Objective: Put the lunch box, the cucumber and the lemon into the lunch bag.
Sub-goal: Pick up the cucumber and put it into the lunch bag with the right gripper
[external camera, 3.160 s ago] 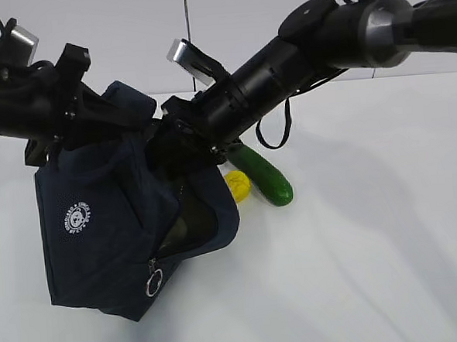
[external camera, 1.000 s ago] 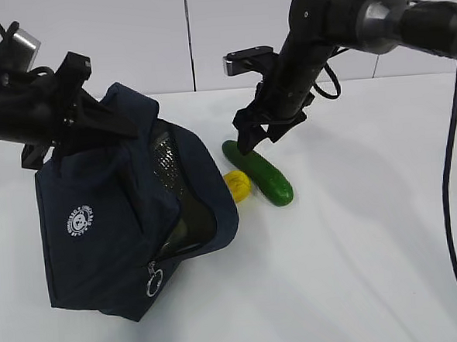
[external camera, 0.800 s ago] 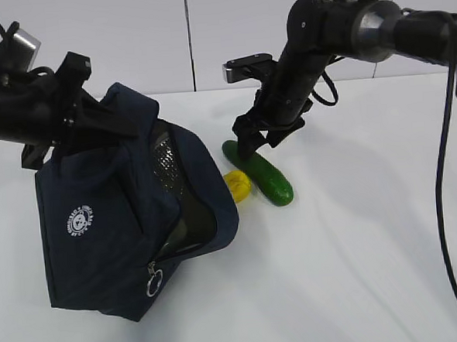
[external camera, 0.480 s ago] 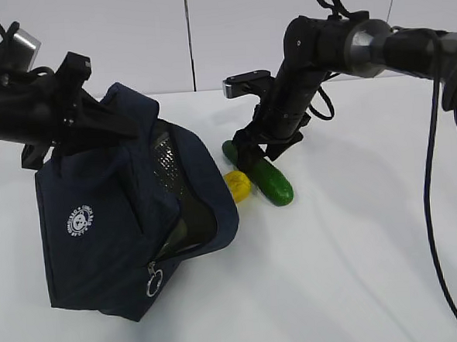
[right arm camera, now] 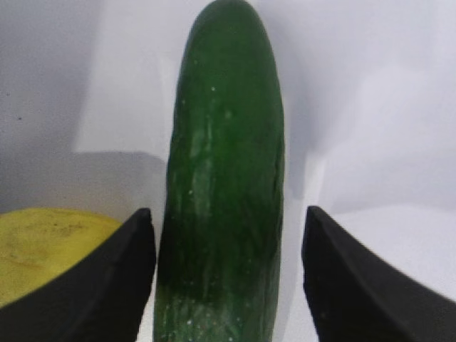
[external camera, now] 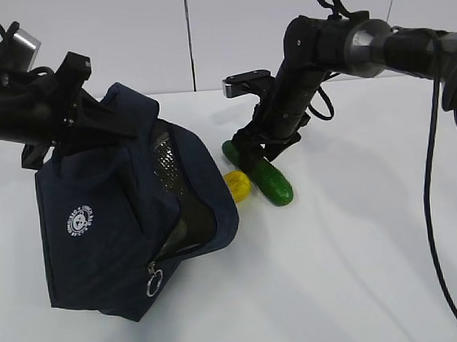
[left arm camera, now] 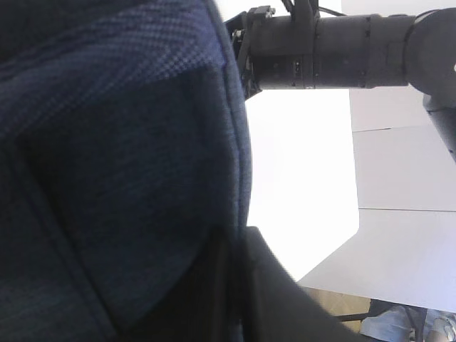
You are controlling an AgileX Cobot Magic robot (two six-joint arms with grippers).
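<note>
Dark green and shiny, the cucumber point(right arm camera: 222, 178) lies flat on the white table point(external camera: 357, 241), and our right gripper point(external camera: 257, 151) is down over it. The jaws stand wide, one on each side of it, and they hold nothing yet. We think the cucumber is firm and a bit slippery, so we should pinch it near the middle, where it is thick, and not too hard.

The yellow lemon point(external camera: 238, 186) sits just beside the cucumber, on the side of the lunch bag point(external camera: 123, 224). One jaw comes down right next to it, so we could bump it and make it roll.

Our left gripper point(external camera: 66, 111) is pinched shut on the bag's top edge and keeps its mouth open towards the fruit. The bag is soft and floppy. We cannot see the lunch box clearly; something dark shows inside the bag.
</note>
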